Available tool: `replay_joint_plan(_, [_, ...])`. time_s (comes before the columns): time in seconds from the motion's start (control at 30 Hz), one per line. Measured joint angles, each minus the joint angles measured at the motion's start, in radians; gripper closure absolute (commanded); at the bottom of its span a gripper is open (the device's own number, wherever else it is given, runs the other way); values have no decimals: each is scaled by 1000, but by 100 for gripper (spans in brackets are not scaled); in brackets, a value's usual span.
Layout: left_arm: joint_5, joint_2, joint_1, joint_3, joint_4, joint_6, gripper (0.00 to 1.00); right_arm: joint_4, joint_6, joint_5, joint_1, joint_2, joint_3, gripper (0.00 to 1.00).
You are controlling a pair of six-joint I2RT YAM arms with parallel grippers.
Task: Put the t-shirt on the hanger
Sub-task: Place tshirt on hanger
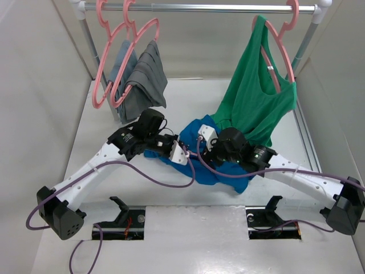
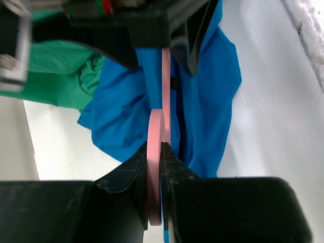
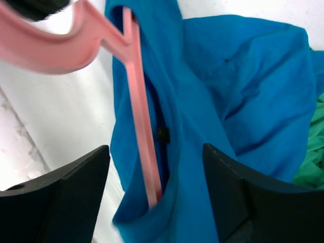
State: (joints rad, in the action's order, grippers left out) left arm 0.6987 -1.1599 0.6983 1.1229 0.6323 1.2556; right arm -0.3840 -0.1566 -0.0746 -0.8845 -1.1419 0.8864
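Left gripper [image 2: 155,151] clenched on hanger [image 2: 165,86] hook; hanger arm runs inside blue t-shirt [image 2: 207,96] on surface [image 2: 273,101]. Right gripper [image 3: 154,152] released, jaws straddling shirt and hanger arm

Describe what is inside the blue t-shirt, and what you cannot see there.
One bar of the pink hanger runs into an opening of the t-shirt. Its hook is outside, pinched by the left gripper. Fabric covers the rest of the frame.

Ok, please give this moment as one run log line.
left gripper: shut on hanger hook | right gripper: open over t-shirt | hanger arm: end tucked in t-shirt
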Motion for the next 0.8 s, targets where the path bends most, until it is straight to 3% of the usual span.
replay_joint_plan(0.07, [11,1,0,8,-5,-14,100,25,-1,6,0,-11,-7,30])
replay_joint_plan(0.17, [27,3,0,16,-7,-29,100,64,-5,9,0,-30,-11,57])
replay_joint_plan(0.2, [33,3,0,18,-8,-34,100,72,-6,11,0,-32,-13,78])
replay_joint_plan(0.23, [35,3,0,19,-11,-39,100,76,-3,12,0,-33,-13,83])
replay_joint_plan(0.3, [37,3,-2,23,-27,-60,100,79,-5,5,-1,-32,-14,83])
replay_joint_plan(0.37, [48,3,-6,29,-53,-100,100,85,-4,4,-8,-31,-14,59])
replay_joint_plan(0.47, [73,3,-6,34,-82,-158,100,83,-2,21,-6,-30,-13,57])
replay_joint_plan(0.53, [91,3,-6,38,-103,-198,100,81,-4,27,-4,-30,-13,62])
replay_joint_plan(0.6, [108,3,-6,41,-117,-228,100,79,-1,31,-4,-30,-13,75])
replay_joint_plan(0.67, [113,3,-6,43,-127,-242,100,78,2,30,-5,-29,-13,98])
replay_joint_plan(0.77, [118,3,-13,44,-155,-248,100,72,10,36,-12,-11,-13,100])
replay_joint_plan(0.8, [119,3,-13,45,-166,-252,91,68,14,40,-12,-1,-13,100])
